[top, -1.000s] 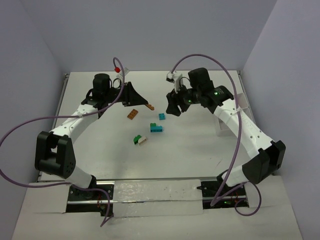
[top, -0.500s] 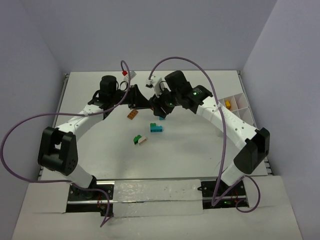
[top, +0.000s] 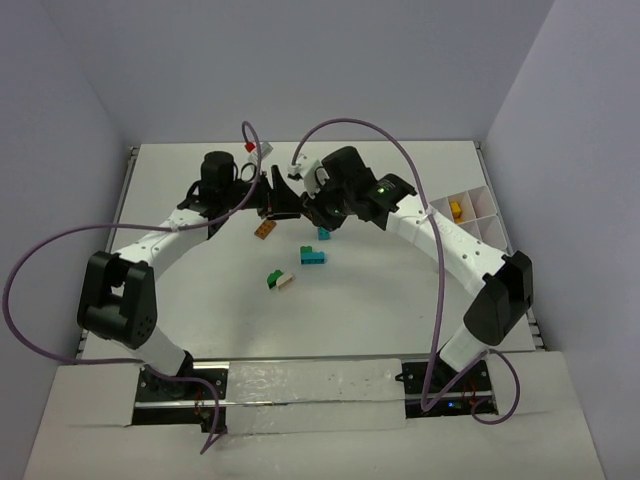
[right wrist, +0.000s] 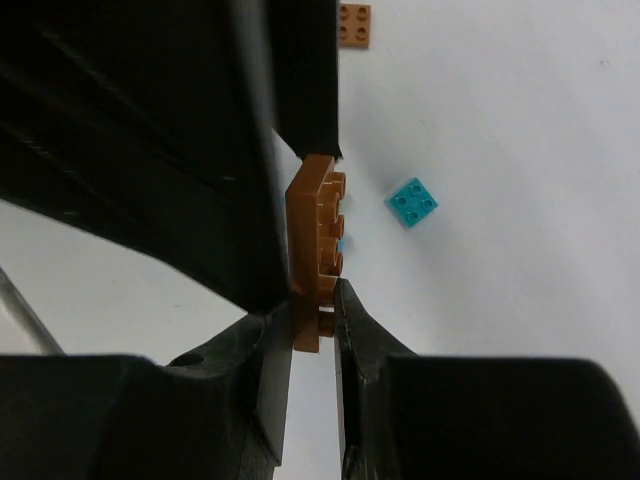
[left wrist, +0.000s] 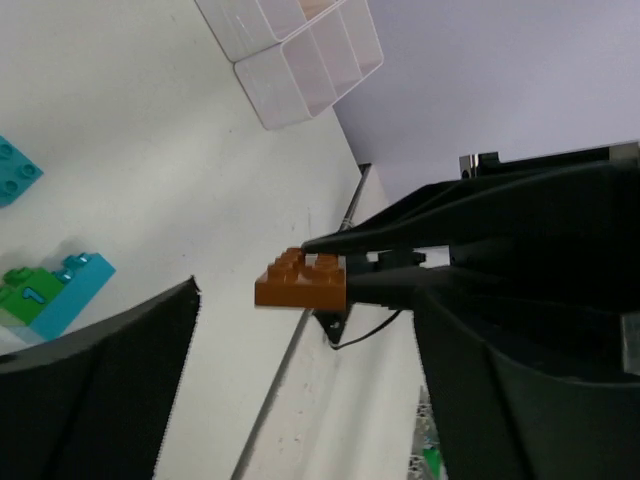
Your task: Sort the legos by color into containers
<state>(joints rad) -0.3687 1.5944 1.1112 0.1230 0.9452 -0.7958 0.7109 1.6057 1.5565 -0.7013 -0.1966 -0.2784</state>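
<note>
A brown lego (right wrist: 314, 240) hangs above the table, and my right gripper (right wrist: 312, 312) is shut on its lower end. My left gripper (left wrist: 305, 300) stands open around the same lego (left wrist: 302, 278), with its fingers (left wrist: 110, 370) well apart on either side. In the top view the two grippers (top: 285, 203) (top: 306, 208) meet at the middle back of the table and hide that lego. An orange lego (top: 265, 229), two teal legos (top: 323, 234) (top: 313, 256) and a joined green (top: 273, 279) and white (top: 288, 280) pair lie on the table. The containers (top: 478, 222), a white gridded tray, sit at the right edge.
One compartment of the tray holds a yellow-orange lego (top: 455, 209). The right arm (top: 450, 240) reaches from the right edge across toward the centre. Purple cables loop over both arms. A raised rim (top: 131, 190) borders the table's left side.
My right arm swung left to meet the left gripper and shut on the brown lego. My left jaws then opened off it. The legos on the table have not moved.
</note>
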